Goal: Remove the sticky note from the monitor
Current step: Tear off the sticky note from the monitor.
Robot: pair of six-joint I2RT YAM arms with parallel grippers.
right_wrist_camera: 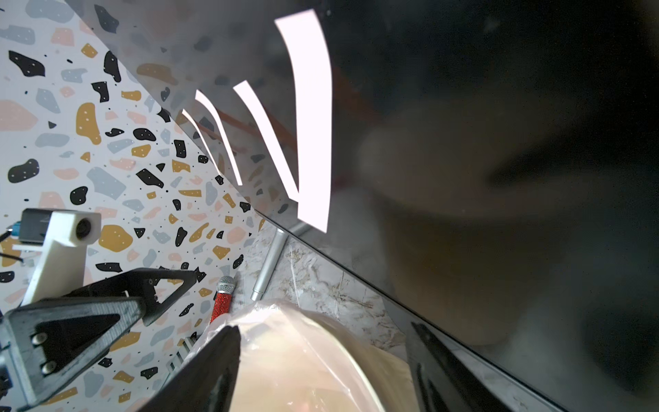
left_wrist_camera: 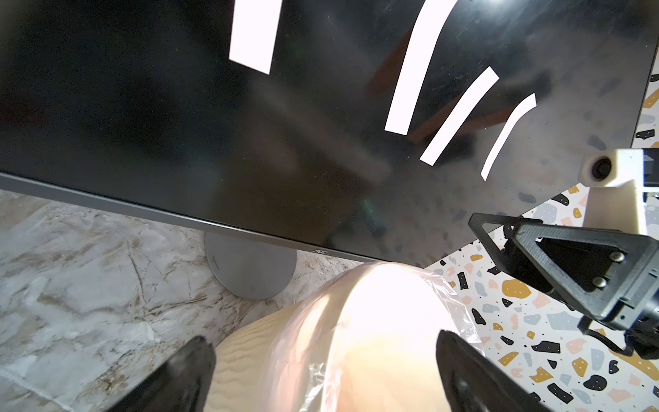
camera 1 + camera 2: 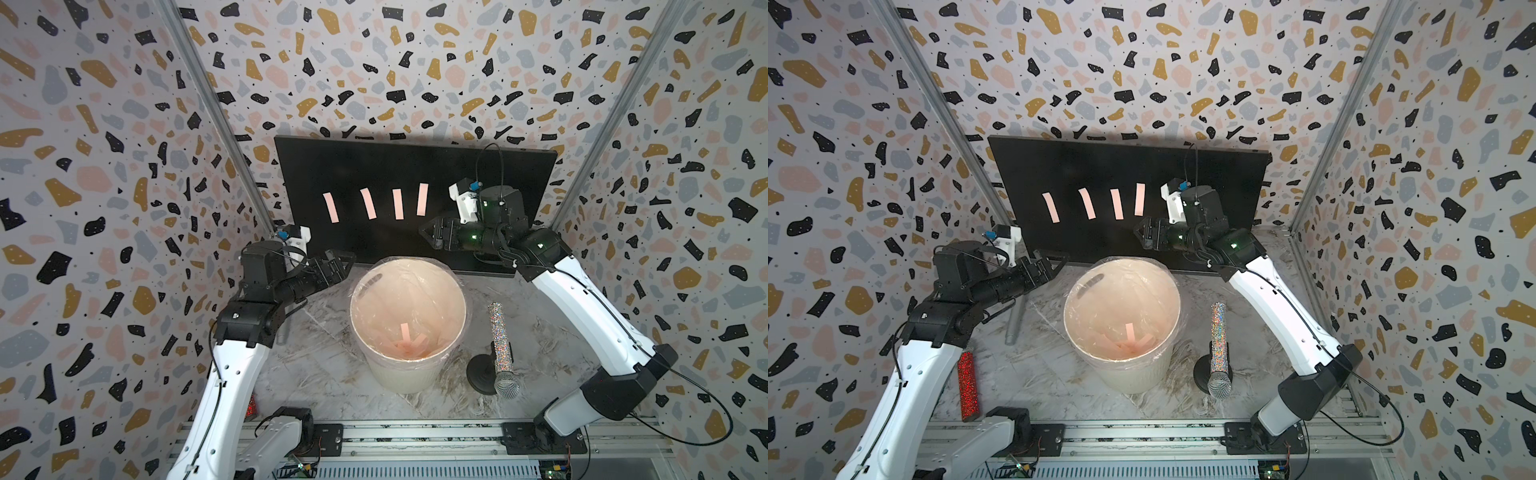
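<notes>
Monitor: stood upright at rear, behind bin.
Rightmost sticky note: stuck on screen, last of four pink strips.
Right gripper: jaws stood apart, empty; note lay just above, untouched.
Left gripper: gaped wide, empty, well left.

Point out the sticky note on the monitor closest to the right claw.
The note at the robot's right end of the row of four; it sits just above the right claw, the others farther off.

you've got: white lined bin centre frame | silver glitter microphone right of it | red glitter microphone lower left | marble table
</notes>
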